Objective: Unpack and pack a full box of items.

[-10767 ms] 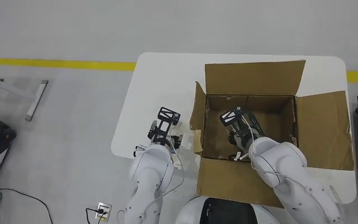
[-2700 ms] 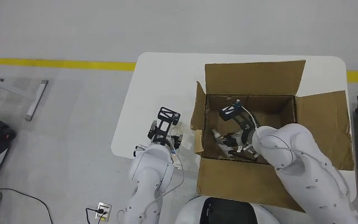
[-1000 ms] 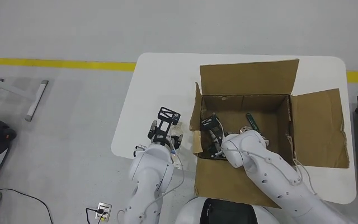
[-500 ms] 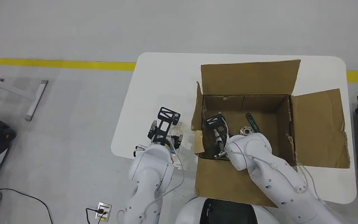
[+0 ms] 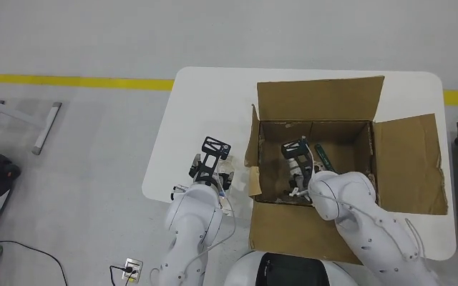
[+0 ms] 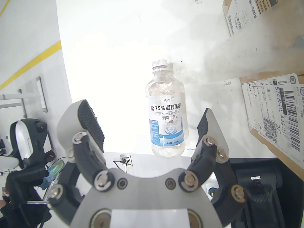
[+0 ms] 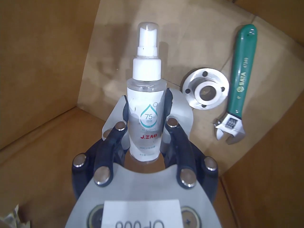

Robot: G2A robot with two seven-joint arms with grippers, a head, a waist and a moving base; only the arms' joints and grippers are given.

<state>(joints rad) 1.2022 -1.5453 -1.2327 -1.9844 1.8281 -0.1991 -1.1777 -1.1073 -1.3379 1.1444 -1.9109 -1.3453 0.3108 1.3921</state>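
Your right end effector is down inside the box, pinching the sprayer by its clear round body. The white pump and domed clear cap jut out past the fingertips. You cannot tell whether the sprayer touches the box floor.

In the top view this end effector sits left of the floor's centre, with the 9 o'clock wall near and the 12 o'clock wall a little farther. The walls are plain brown cardboard, creased and scuffed.

The flaps frame your way out:
- The 12 o'clock flap stands up.
- The 3 o'clock flap is spread out flat.
- The 9 o'clock flap stands ragged-edged.
- The 6 o'clock flap hangs toward you under the arm.

On the floor, a flange lies between the sprayer and a wrench, close to both. The flange is a bright metal disc with bolt holes and a raised hub. The wrench is adjustable, with a glossy green grip and a steel jaw head. In the top view it lies at about 2 o'clock from the end effector.

Your left end effector hovers over the counter near its 7 o'clock edge. Its ribbed black pads are spread wide. Between them in the wrist view, untouched, the bottle lies on its side. It is clear ribbed plastic with a blue-and-white label, its base right at the counter's near edge and its white cap pointing to 12 o'clock.

The box's 9 o'clock wall stands just beside it at 3 o'clock. From 9 to 12 o'clock, smooth white counter runs out to the rounded corner.
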